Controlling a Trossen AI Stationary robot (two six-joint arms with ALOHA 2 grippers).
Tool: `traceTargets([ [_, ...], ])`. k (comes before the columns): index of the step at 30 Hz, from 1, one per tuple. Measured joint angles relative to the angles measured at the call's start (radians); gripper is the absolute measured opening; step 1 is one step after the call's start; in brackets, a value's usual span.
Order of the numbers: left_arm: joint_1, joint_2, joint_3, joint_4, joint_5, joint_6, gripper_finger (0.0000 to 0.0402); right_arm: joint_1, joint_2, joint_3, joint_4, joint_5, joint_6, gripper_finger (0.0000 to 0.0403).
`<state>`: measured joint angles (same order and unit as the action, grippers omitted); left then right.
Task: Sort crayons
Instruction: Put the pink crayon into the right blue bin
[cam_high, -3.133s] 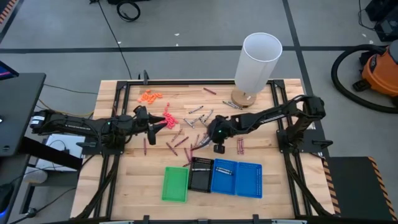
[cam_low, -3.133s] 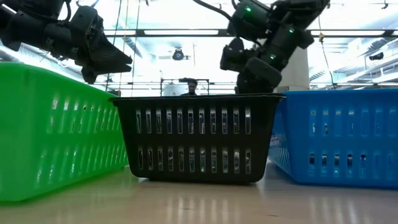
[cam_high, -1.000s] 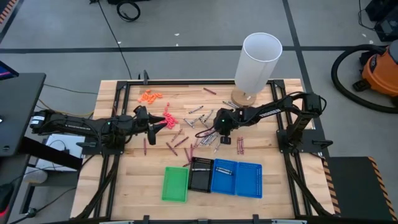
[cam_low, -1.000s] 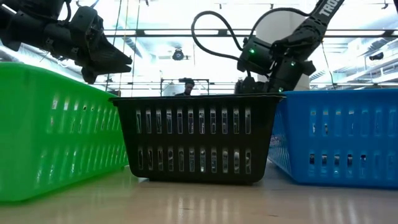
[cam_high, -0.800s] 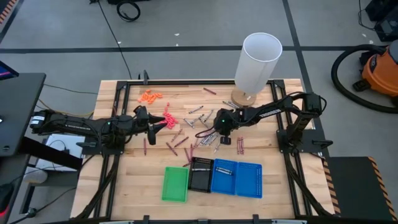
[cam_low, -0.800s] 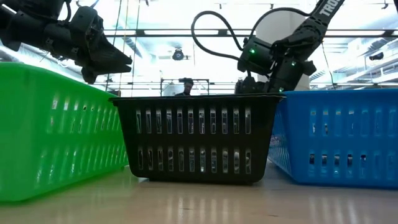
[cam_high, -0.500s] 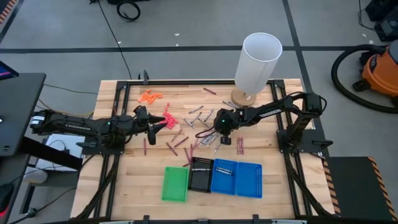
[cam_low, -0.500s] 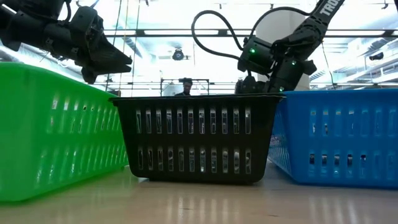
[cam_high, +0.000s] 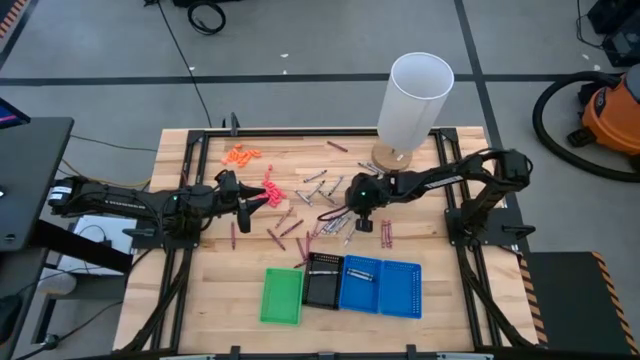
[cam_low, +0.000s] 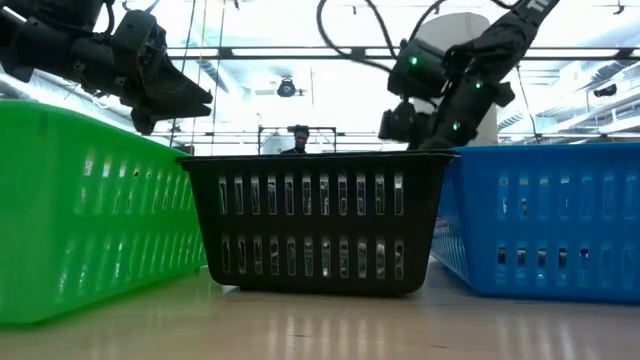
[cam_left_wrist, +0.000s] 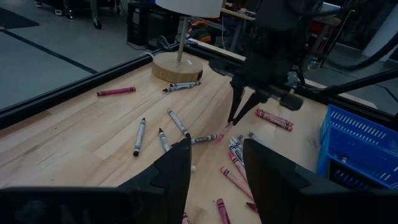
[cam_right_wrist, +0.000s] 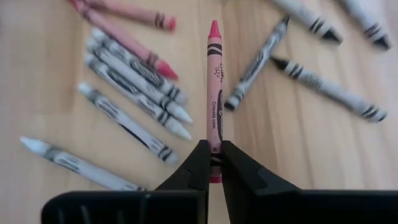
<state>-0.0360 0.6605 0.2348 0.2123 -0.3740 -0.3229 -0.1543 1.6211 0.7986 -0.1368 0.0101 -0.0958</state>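
Several crayons, silvery grey, maroon and red, lie scattered on the wooden table (cam_high: 300, 228), and also show in the left wrist view (cam_left_wrist: 179, 123). My right gripper (cam_right_wrist: 214, 148) stands over the middle of the heap (cam_high: 352, 205), shut on a pink-red crayon (cam_right_wrist: 214, 87). My left gripper (cam_high: 262, 198) hangs open and empty above the table's left middle, its fingers (cam_left_wrist: 180, 155) apart. My right gripper pinches the pink-red crayon by its flat end (cam_right_wrist: 214, 163) between its two fingertips. The fingers point down at the table and the crayon runs on from them, its pointed tip (cam_right_wrist: 214, 28) foremost. It stands clear of the crayons lying below.
A green tray (cam_high: 282, 296), a black tray (cam_high: 322, 280) and two blue trays (cam_high: 381, 287) stand side by side near the front edge. A white cylinder on a round wooden base (cam_high: 413, 100) stands at the back. Orange bits (cam_high: 241, 155) and pink-red bits (cam_high: 270, 187) lie at the left.
My right gripper has risen a little from the heap of crayons, as the low view shows. My left gripper has kept still.
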Motion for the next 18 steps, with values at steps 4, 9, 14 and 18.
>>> traceTargets([
  [4,0.000,0.000,0.000,0.000,0.000,0.000,0.0157,0.034,-0.051,0.002,0.014,0.011,0.026,0.0032],
  [9,0.000,0.000,0.000,0.000,0.000,-0.003,0.0157,0.106,-0.071,0.055,-0.006,0.053,0.051,0.0032],
  [14,0.000,0.000,0.000,0.000,0.000,-0.004,0.0157,0.191,-0.068,0.131,-0.026,0.085,0.043,0.0032],
  [18,0.000,0.000,0.000,0.000,0.000,-0.004,0.0157,0.239,-0.060,0.190,-0.049,0.102,0.043,0.0032],
])
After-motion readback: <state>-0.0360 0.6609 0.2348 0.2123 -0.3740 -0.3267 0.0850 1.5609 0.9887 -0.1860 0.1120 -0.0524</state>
